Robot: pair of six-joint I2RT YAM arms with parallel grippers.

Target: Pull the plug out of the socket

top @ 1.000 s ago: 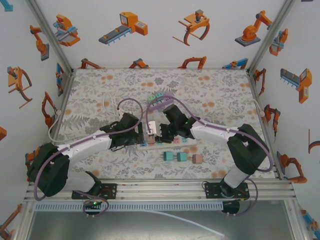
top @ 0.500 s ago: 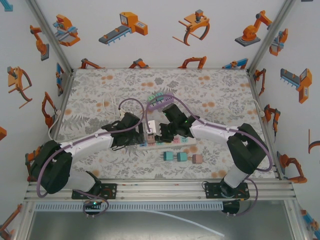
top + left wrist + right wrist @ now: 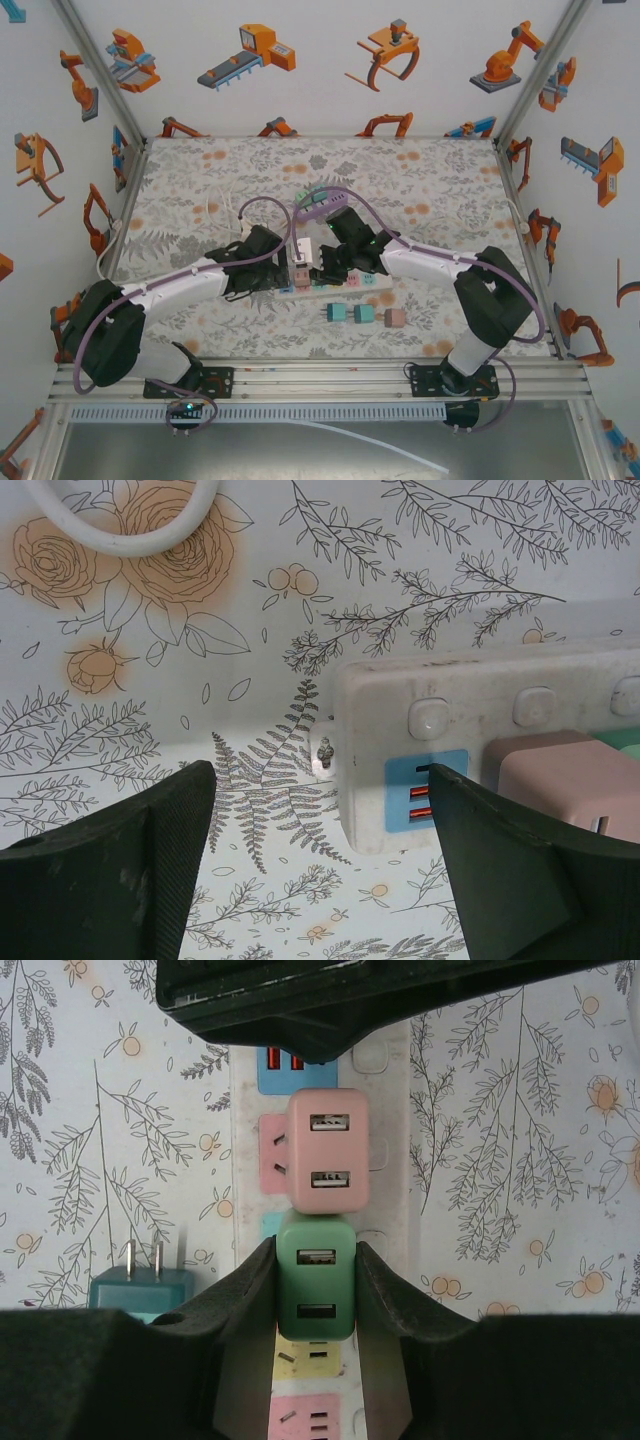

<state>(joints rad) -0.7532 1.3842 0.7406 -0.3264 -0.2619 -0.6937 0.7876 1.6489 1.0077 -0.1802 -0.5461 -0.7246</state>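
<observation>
The green plug (image 3: 315,1278) sits on the power strip (image 3: 392,1220). Its long axis runs along the strip, and its two USB ports face up at my right wrist camera. My right gripper (image 3: 315,1252) is clenched on its two long sides. A pink plug (image 3: 328,1150) touches its far end. My left gripper (image 3: 320,780) is spread wide at the strip's end, just above the surface (image 3: 400,560). Compared with a second ago, both arms have barely shifted in the top view.
</observation>
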